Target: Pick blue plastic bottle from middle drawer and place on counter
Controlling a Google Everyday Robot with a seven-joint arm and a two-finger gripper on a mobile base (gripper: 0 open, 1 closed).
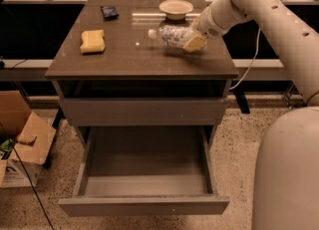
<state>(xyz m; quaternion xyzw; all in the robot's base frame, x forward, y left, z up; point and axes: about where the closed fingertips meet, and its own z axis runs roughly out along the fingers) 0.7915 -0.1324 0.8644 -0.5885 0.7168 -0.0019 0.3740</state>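
While my hand (195,41) opens around the blue plastic bottle (172,35) sideways on the bench (139,60), letting go may send it rolling.

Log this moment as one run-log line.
phase: place | gripper: opening around blue plastic bottle, lying sideways on counter near bowl | middle drawer: open
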